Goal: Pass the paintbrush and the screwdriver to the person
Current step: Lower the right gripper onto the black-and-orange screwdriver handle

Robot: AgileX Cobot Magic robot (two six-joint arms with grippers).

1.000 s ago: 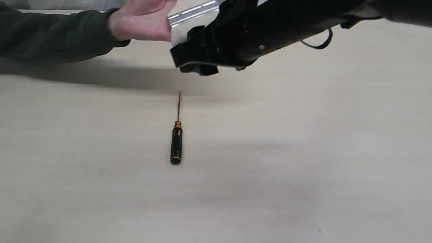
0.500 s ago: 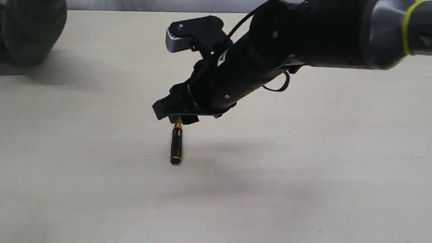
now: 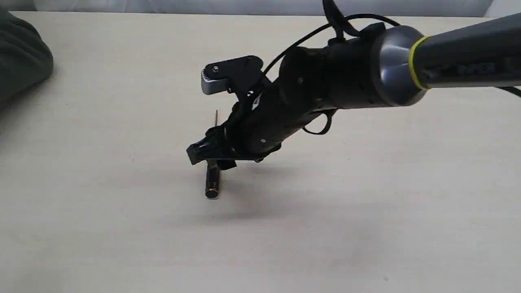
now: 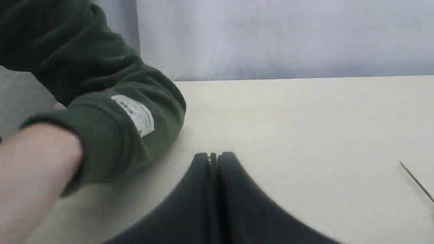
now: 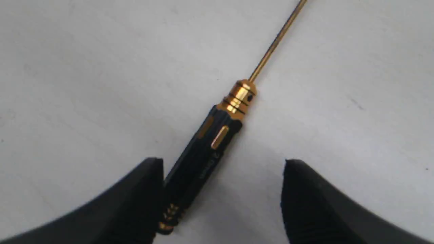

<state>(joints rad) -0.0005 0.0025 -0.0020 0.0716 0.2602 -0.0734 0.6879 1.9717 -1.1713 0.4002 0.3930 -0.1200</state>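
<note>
The screwdriver lies flat on the pale table, black handle toward the near edge, thin shaft pointing away. My right gripper has come down over the handle. In the right wrist view it is open and straddles the screwdriver; the handle rests close against one finger, with a wide gap to the other. My left gripper is shut on nothing, well above the table. The person's dark green sleeve lies beside it, also showing as the sleeve at far left. The paintbrush is out of view.
The bare beige table stretches around the screwdriver. A pale curtain hangs behind the table's far edge. The tip of the screwdriver shaft shows at the edge of the left wrist view.
The person's hand, with a silver metal piece beside it, has drawn back out of view to the left. My right arm has swung down onto the screwdriver, its fingers now over the handle.
</note>
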